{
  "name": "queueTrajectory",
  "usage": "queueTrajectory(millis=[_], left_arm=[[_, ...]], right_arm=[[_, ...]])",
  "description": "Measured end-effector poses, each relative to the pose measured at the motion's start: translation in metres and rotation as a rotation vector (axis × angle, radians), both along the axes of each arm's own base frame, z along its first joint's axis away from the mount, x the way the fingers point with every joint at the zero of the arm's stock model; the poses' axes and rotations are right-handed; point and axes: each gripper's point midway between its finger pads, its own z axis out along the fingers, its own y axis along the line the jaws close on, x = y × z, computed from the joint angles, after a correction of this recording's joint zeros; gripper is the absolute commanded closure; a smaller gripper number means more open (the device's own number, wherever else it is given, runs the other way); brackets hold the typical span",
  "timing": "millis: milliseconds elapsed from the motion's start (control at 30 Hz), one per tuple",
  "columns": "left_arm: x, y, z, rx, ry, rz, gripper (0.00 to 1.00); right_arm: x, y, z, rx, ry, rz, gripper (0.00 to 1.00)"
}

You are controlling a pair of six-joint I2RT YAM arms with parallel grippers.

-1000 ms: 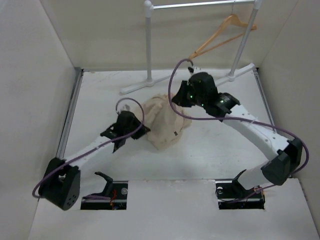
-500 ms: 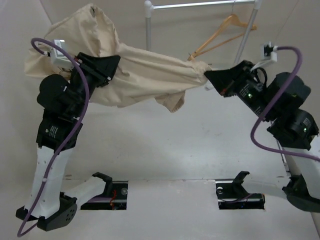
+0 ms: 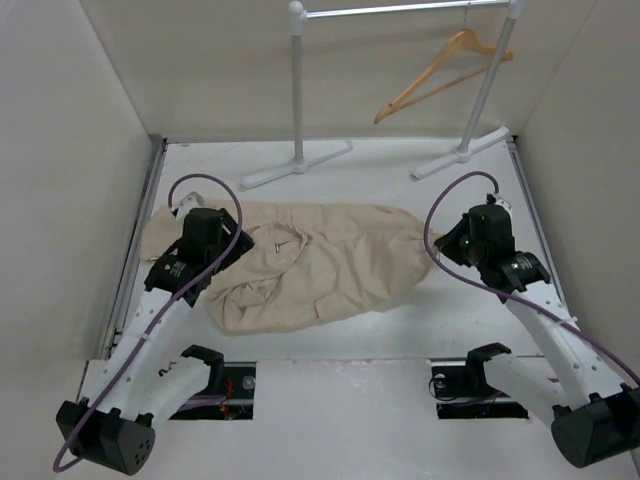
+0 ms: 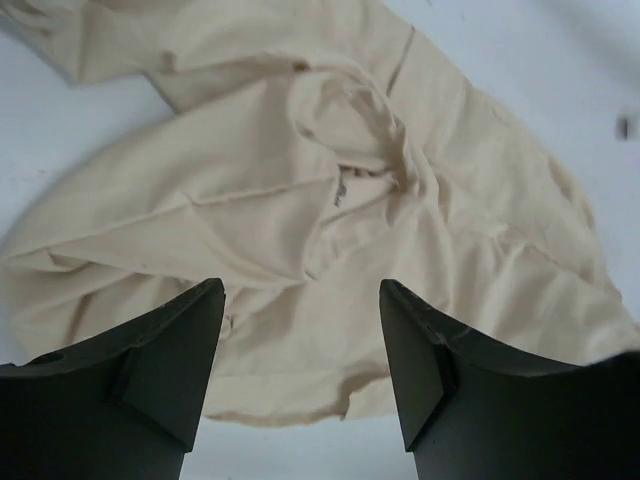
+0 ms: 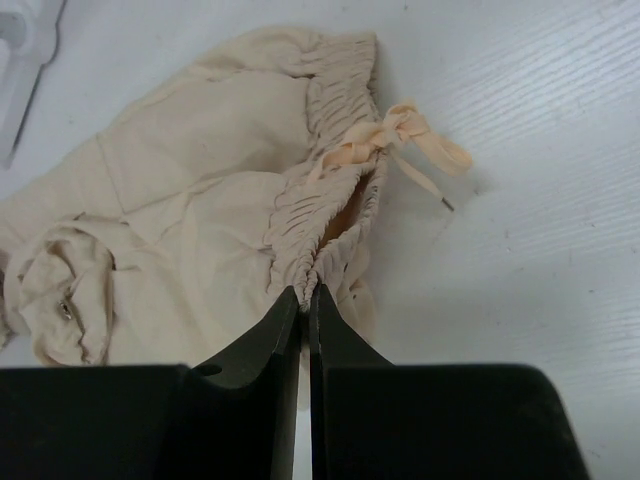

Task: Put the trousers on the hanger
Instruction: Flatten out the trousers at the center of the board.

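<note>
Beige cotton across the middle of the white table (image 3: 400, 330): the trousers (image 3: 320, 265), rumpled, stretched sideways from the left arm to the right arm, with the deepest folds bunched toward the near left edge. At the right end, the gathered elastic waistband, and the drawstring bow (image 5: 400, 140) hanging from it. On that waistband the right gripper (image 5: 306, 292), pressed together and pinching a ridge of the puckered cloth between its black fingertips. From above, seen raised at the cloth's right tip (image 3: 440, 243), with the forearm running back toward the near right corner. At the other end the left gripper (image 3: 222, 245), spread wide with nothing between the fingers (image 4: 170, 340), held over the crumpled fabric (image 4: 330, 200) and apart from it in the wrist view. Below those fingers, overlapping layers, a long seam and a puckered opening in the cloth; finer detail too small to make out. Looped over each wrist, a purple cable (image 3: 200, 185). At the far side of the table, the white garment rack (image 3: 297, 90) on its two splayed feet. On its rail, at the right, the light-brown wooden hanger (image 3: 440, 75), hung by the metal hook and tilted, well apart from the trousers and from both grippers. Trousers not yet on it.
</note>
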Motion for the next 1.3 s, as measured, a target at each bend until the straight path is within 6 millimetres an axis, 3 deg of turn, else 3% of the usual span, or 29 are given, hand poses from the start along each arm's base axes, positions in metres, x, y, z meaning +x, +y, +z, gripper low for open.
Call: queueTrajectory(millis=[133,300,433,600,667,733,767,833,900,1033,1100,1133,1200,1300], left_arm=[[0.012,0.025,-0.013,0.023,0.027,0.104,0.40],[0.008,0.024,-0.055,0.088,0.152,0.083,0.32],[-0.007,0.005,-0.080,0.145,0.208,-0.029,0.31],[-0.002,-0.039,-0.101,0.221,0.226,-0.211,0.32],[0.002,-0.048,-0.111,0.254,0.244,-0.247,0.47],[0.010,-0.049,-0.119,0.288,0.262,-0.256,0.78],[0.014,-0.046,-0.123,0.304,0.272,-0.252,0.88],[0.020,-0.037,-0.123,0.325,0.282,-0.227,0.92],[0.026,-0.021,-0.107,0.317,0.257,-0.171,0.92],[0.042,0.029,-0.021,0.238,0.054,0.032,0.93],[0.037,0.063,0.023,0.195,-0.051,0.173,0.93],[0.031,0.080,0.032,0.181,-0.074,0.240,0.93],[0.005,0.111,0.029,0.161,-0.056,0.379,0.94],[-0.045,0.141,-0.014,0.164,0.124,0.541,0.92]], right_arm=[[0.006,0.003,0.011,0.022,-0.052,0.003,0.91],[0.007,0.003,0.016,0.027,-0.072,0.002,0.91],[0.008,-0.003,0.018,0.028,-0.082,-0.016,0.91],[0.007,-0.005,0.017,0.030,-0.081,-0.020,0.92],[0.006,-0.012,0.017,0.036,-0.087,-0.040,0.93],[0.006,-0.025,0.019,0.040,-0.095,-0.083,0.93],[0.006,-0.032,0.021,0.042,-0.101,-0.107,0.94],[0.006,-0.047,0.024,0.045,-0.110,-0.162,0.94],[0.003,-0.065,0.025,0.046,-0.109,-0.226,0.94],[-0.007,-0.096,0.027,0.046,-0.110,-0.346,0.95],[-0.012,-0.108,0.027,0.049,-0.114,-0.398,0.95],[-0.015,-0.113,0.026,0.048,-0.115,-0.422,0.95],[-0.023,-0.123,0.018,0.049,-0.096,-0.468,0.95],[-0.034,-0.130,-0.002,0.042,-0.038,-0.512,0.94]])
